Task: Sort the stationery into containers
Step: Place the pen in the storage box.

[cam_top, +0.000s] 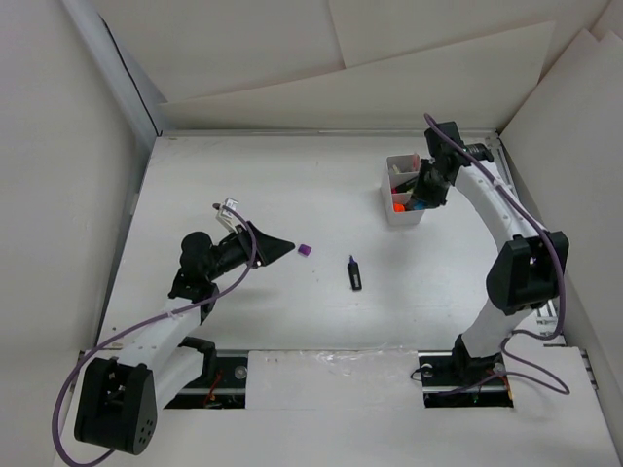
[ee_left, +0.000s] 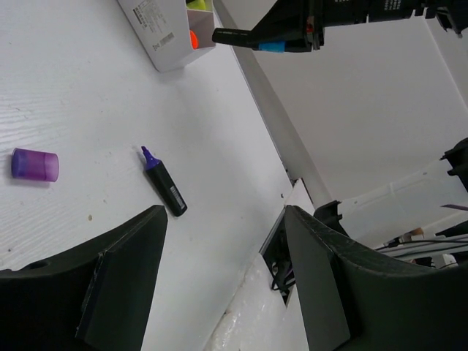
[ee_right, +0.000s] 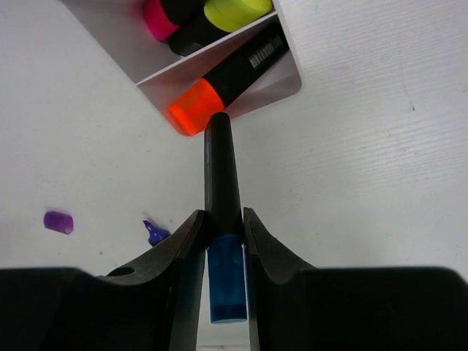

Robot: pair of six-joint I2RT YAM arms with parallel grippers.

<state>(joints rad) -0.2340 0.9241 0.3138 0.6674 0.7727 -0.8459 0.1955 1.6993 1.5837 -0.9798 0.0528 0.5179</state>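
Observation:
The white box [cam_top: 401,216] stands at the back right with orange [ee_right: 219,88], pink [ee_right: 161,14] and yellow [ee_right: 238,11] highlighters in its compartments [ee_right: 157,82]. My right gripper [ee_right: 222,216] is shut on a black highlighter with a blue cap [ee_right: 227,285]; its barrel end points at the box's near compartment, just above the rim. On the table lie an uncapped purple highlighter [cam_top: 354,273] and a loose purple cap [cam_top: 305,250]. My left gripper [cam_top: 277,248] is open and empty, just left of the cap [ee_left: 34,164], which is outside the jaws.
White walls close in the table on the left, back and right. The right arm [cam_top: 506,219] arches over the table's right side. Mounting rails [cam_top: 331,375] run along the near edge.

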